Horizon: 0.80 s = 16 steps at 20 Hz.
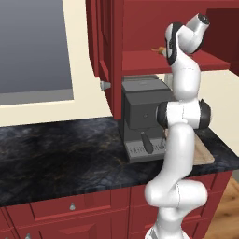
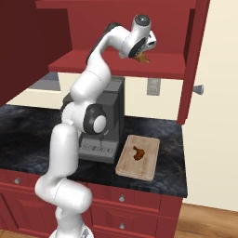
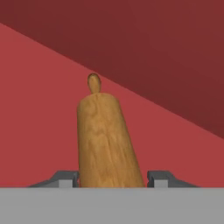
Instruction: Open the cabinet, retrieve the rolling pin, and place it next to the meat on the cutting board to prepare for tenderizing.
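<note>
- Above the counter: dark-red wall cabinet with raised-panel doors [image 1: 106, 42] standing open, small silver knob on the door edge, red interior shelf exposed.
- Below it, on the dark marbled stone counter [image 1: 56, 149]: boxy grey coffee machine [image 1: 142, 116], just left of the board.
- Up on the shelf: white arm reaching in, two-finger gripper [image 3: 113, 178] set astride the slim light-brown wooden rolling pin [image 3: 107, 140] — pin lying on the red shelf, its far tapered handle pointing at the back wall.
- Fingers [image 3: 65, 178]: one on each side of the barrel, close to the wood; whether already pressing on it, cannot tell.
- Right of the machine: flat light tan wooden cutting board [image 2: 138, 156] with the small reddish-brown drumstick-shaped meat [image 2: 136, 152] near its middle, bare board around it.
- Step in hand, by judgement: the retrieve — the grasp itself.
- Next move calls for a firm pinch, a lift clear of the shelf lip, then a level carry down to the board, beside the meat rather than on it.
</note>
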Tool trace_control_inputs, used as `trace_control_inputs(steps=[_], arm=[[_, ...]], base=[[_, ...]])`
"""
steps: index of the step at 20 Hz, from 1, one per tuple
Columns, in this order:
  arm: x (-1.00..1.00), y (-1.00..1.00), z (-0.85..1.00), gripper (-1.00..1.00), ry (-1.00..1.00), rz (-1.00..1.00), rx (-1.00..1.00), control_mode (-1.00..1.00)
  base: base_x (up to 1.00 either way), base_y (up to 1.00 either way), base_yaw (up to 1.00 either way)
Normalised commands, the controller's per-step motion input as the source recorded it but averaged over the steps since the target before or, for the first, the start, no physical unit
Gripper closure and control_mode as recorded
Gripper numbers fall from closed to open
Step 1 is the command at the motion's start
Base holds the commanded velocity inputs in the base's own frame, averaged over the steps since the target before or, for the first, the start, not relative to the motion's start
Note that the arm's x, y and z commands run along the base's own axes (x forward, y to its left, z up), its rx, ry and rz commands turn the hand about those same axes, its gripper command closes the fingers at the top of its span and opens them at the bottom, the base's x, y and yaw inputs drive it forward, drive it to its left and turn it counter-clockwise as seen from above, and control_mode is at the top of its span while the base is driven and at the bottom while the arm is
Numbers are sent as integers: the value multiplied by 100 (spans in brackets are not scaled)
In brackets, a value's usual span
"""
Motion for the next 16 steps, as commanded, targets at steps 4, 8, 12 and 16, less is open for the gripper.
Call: trace_control_inputs(steps=[4,8,12,16], arm=[[-69,-17,-20,100,-14,0,11,-100],[-100,-16,0,100,-6,0,8,-100],[-100,-13,3,100,0,0,0,-100],[-100,-9,-5,100,-1,-3,0,-100]], base=[[0,0,0],[0,0,0],[0,0,0],[0,0,0]])
